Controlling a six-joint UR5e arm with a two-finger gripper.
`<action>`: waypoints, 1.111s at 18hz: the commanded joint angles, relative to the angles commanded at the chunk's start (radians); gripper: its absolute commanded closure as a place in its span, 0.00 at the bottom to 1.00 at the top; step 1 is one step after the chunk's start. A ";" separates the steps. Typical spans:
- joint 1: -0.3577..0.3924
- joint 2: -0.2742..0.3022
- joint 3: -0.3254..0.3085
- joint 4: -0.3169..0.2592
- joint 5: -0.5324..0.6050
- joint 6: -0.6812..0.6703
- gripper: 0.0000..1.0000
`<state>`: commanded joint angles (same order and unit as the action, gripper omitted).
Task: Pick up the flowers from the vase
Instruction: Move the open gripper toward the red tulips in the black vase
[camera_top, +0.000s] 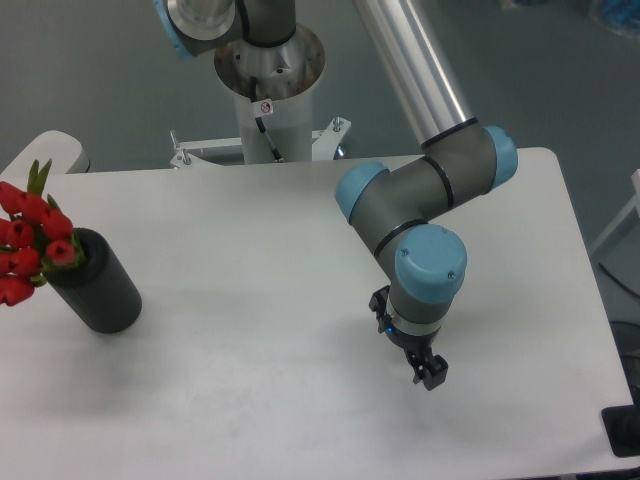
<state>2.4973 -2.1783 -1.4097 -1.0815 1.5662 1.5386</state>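
Red tulip buds, the flowers (28, 238), sit in the black vase (98, 284) at the white table's (250, 330) left edge. Well apart, the gripper (430, 373) hangs low; its fingers are spread apart.

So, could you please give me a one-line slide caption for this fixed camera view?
UR5e gripper hovers above the white table, far from the red flowers sitting in the black vase at the left edge.
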 joint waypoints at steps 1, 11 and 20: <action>0.000 0.000 -0.002 0.000 0.000 0.000 0.00; -0.012 0.011 -0.005 -0.003 -0.012 -0.037 0.00; -0.074 0.139 -0.110 -0.023 -0.277 -0.127 0.00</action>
<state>2.4237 -2.0389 -1.5200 -1.1045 1.2889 1.4112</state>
